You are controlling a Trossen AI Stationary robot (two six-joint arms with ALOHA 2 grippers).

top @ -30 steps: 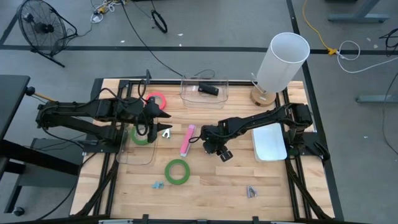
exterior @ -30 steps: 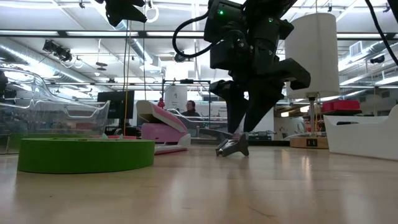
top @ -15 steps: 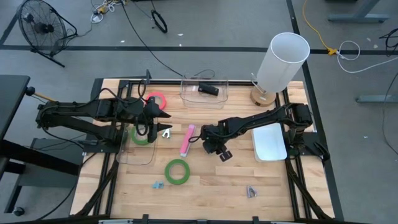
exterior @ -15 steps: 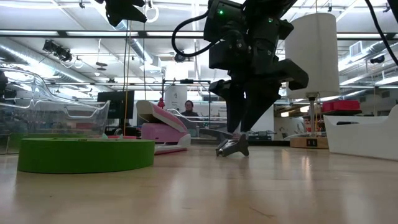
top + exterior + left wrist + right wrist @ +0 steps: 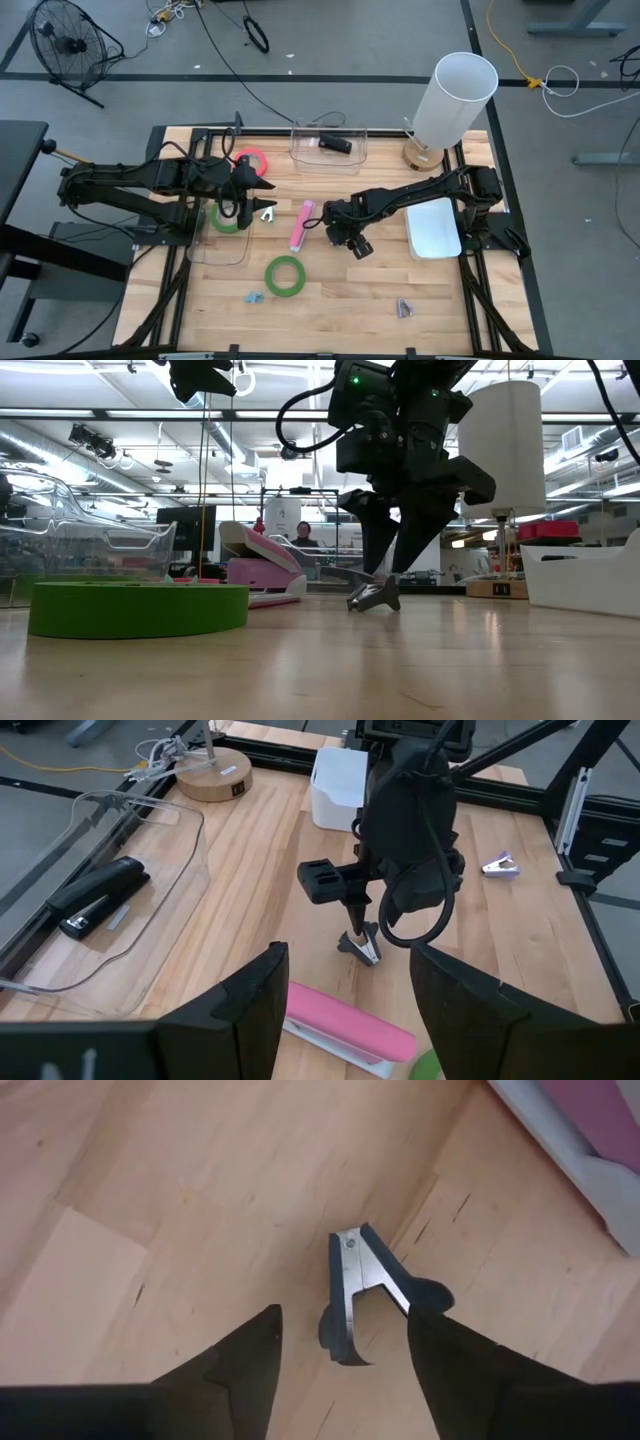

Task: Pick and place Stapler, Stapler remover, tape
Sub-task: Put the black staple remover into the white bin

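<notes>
A dark staple remover point(image 5: 365, 1295) lies on the wooden table point(image 5: 340, 290) just right of the pink stapler point(image 5: 300, 225). My right gripper point(image 5: 345, 1380) is open and points down, just above the remover, with a finger on either side and not touching it; it also shows in the low view point(image 5: 385, 572). My left gripper point(image 5: 345, 1020) is open and empty, held above the table's left part point(image 5: 250, 190). One green tape roll point(image 5: 285, 275) lies flat near the front. Another green roll point(image 5: 226, 220) lies under the left arm. A pink-red roll point(image 5: 252, 161) lies behind it.
A clear container point(image 5: 328, 148) at the far edge holds a black stapler point(image 5: 336, 143). A white bin point(image 5: 435, 228) and a white lamp point(image 5: 452, 95) stand at the right. A clear tray point(image 5: 215, 245) lies at the left. Two small staple removers point(image 5: 254, 296) point(image 5: 403, 308) lie near the front edge.
</notes>
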